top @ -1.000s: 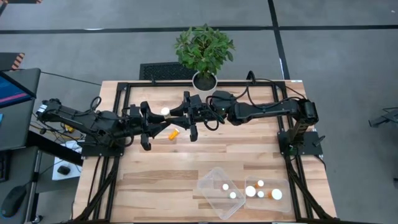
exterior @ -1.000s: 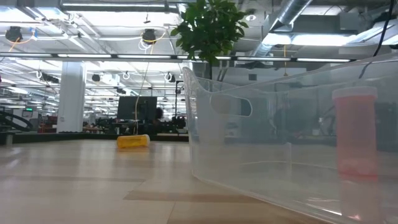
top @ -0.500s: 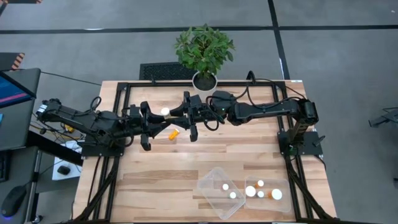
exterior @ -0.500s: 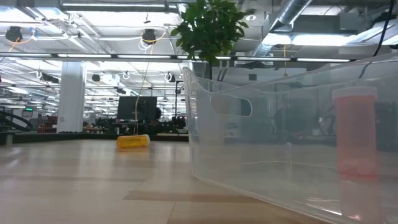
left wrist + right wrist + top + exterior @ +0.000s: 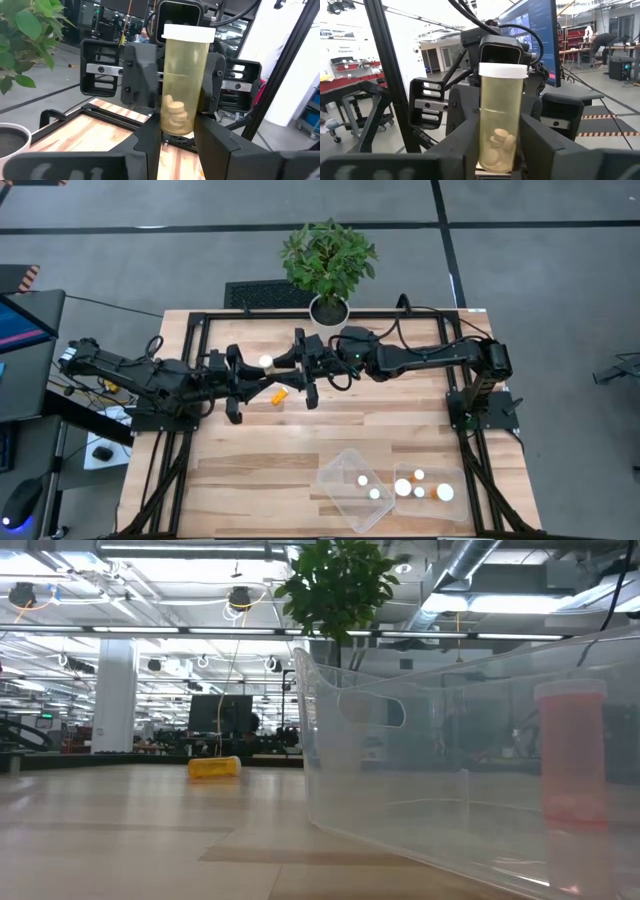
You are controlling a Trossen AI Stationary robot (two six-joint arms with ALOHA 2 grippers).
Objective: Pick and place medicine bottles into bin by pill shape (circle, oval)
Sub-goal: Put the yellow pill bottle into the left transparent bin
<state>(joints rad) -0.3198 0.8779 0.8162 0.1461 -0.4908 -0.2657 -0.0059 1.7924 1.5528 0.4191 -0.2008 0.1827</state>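
- Above the table's far half, in the high view, left gripper [image 5: 250, 372] and right gripper [image 5: 290, 365] are meeting around one bottle [image 5: 266, 361]; an orange bottle [image 5: 278, 395] is lying below them, with the bins [image 5: 352, 487] near the front
- At table height, a yellow bottle [image 5: 214, 768] and a bin wall [image 5: 420, 760] are showing, with an orange bottle behind the wall
- Past the left fingers [image 5: 145, 145], the bottle [image 5: 184, 82] is standing upright, pinched at its base
- Past the right fingers [image 5: 542, 145], they are flanking the bottle [image 5: 501, 120], though whether they are gripping I cannot tell
- Judging by looks: light, rigid, slick plastic; gripping mid-body is looking safest
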